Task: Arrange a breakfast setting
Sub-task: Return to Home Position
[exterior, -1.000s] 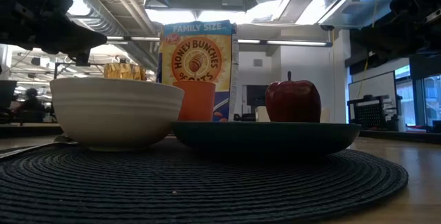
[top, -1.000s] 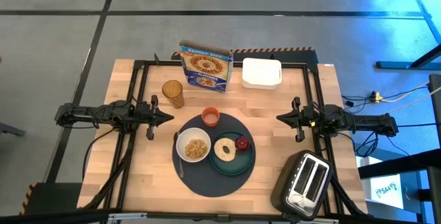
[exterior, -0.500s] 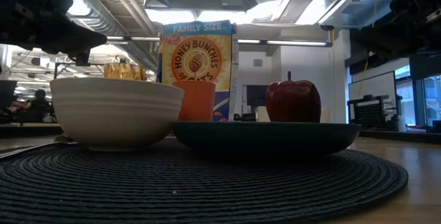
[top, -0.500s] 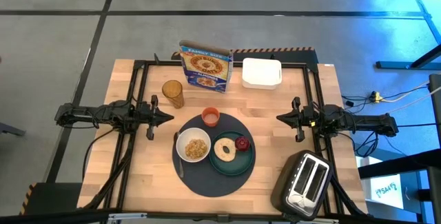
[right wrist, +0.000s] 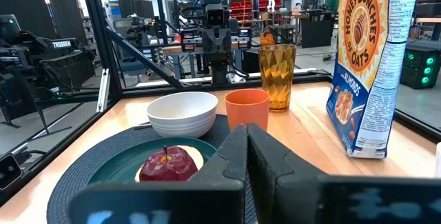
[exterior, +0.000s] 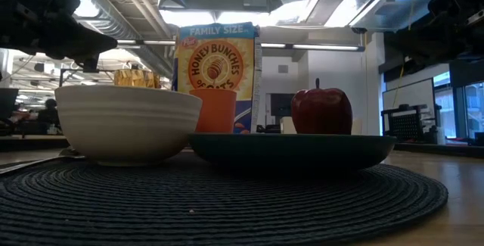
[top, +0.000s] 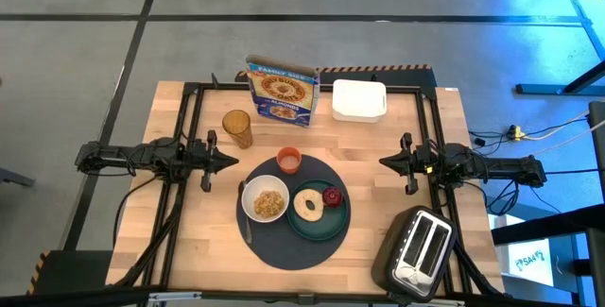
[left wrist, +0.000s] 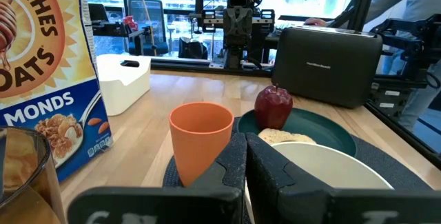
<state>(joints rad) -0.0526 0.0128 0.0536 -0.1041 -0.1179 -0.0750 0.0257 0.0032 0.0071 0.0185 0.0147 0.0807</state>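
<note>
Fingers (left wrist: 231,165) of the left gripper (top: 225,162) are pressed together and hold nothing, above the counter (top: 189,246) just left of the round dark-grey placemat (top: 279,248); the right gripper (top: 386,162) hangs well to its right, likewise closed and empty; on the placemat sit the white bowl (top: 246,203) with the spoon (top: 245,220) at its left, the teal plate (top: 318,233) carrying the tan ring bagel (top: 299,205) and small dark-red fruit (top: 332,196), and the small orange cup (top: 288,161) at the far edge.

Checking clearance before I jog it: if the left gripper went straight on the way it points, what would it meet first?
Most likely the orange cup: in the high view it stands in line with the left gripper. The bowl lies just beside that line and looks clear of it.
</note>
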